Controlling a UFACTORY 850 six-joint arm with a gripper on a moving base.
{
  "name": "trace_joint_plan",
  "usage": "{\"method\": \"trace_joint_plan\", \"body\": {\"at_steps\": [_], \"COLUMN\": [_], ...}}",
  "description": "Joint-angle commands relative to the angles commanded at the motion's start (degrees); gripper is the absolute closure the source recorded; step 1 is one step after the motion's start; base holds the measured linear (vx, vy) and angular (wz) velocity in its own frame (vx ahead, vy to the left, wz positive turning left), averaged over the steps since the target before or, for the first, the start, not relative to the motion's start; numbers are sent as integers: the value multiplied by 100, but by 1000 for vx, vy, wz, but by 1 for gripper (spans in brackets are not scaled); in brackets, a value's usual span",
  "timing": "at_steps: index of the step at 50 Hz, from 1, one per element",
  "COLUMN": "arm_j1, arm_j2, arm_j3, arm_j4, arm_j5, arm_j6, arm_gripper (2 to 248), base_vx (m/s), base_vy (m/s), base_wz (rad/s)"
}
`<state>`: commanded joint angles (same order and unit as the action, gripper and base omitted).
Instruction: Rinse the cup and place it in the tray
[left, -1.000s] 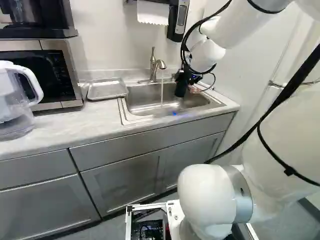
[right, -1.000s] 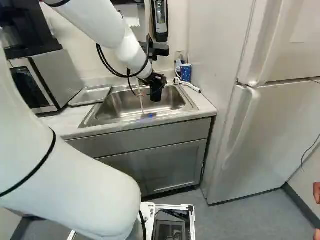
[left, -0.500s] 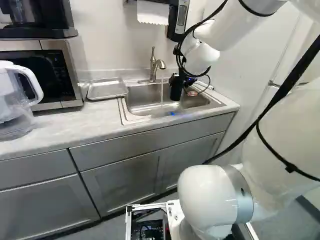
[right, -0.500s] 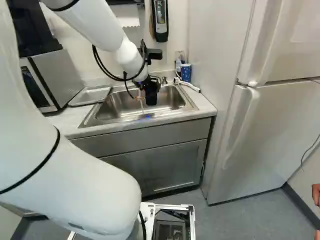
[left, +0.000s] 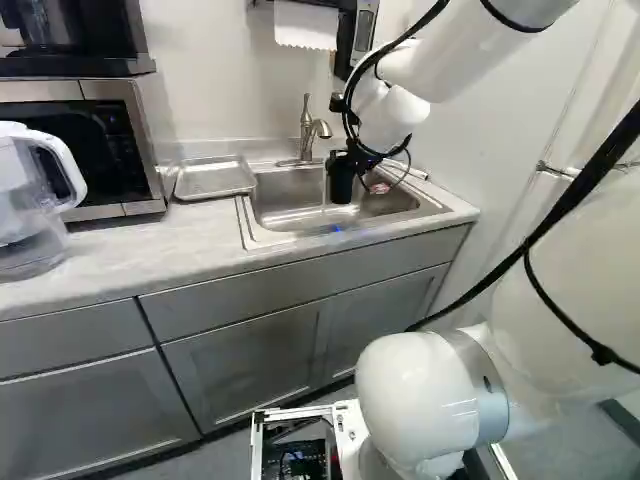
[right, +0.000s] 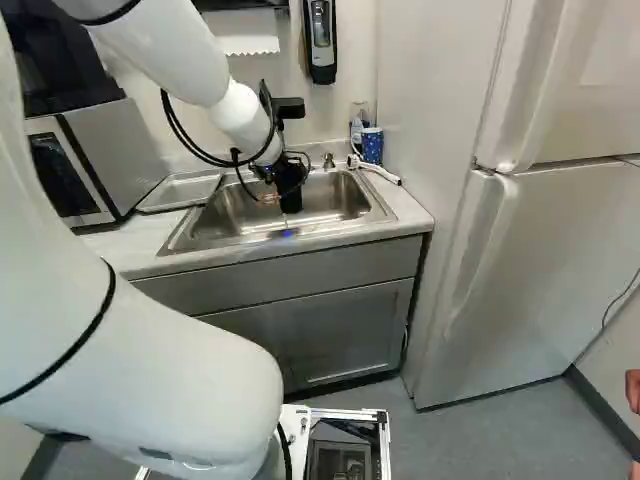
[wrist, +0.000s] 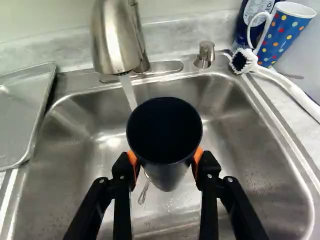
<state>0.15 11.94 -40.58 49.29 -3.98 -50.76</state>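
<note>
The end effector (right: 288, 186) grips the dark cup (wrist: 166, 176) between its two orange pads (wrist: 198, 156), holding it over the sink (wrist: 250, 150), its mouth toward the wrist camera. Water (wrist: 128, 92) runs from the faucet (wrist: 116, 45) close by the cup's rim. The metal tray (left: 214, 179) lies on the table (left: 120, 240), beside the sink; past the sink's other side, a white brush (wrist: 280, 80) lies near a dotted mug (wrist: 286, 32).

Black cup (wrist: 165, 172), blue mug (wrist: 286, 31) with multicoloured dots

Wht arm (left: 560, 300), blk cables (left: 580, 187), blk tool (right: 284, 182), orng pads (wrist: 132, 159).
</note>
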Motion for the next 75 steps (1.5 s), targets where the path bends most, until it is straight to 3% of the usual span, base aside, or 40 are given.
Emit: {"method": "trace_joint_plan", "body": {"at_steps": [45,59,75], "arm_j1": [141,222,493], "arm_j2": [-163,-318,-220], "arm_j3": [-10,-4,86], "arm_j4": [0,0,0], "arm_j5": [223,561,1132], "arm_j6": [0,0,0], "arm_gripper": [128,128,128], "base_vx": [0,0,0], "base_vy": [0,0,0], "base_wz": [0,0,0]}}
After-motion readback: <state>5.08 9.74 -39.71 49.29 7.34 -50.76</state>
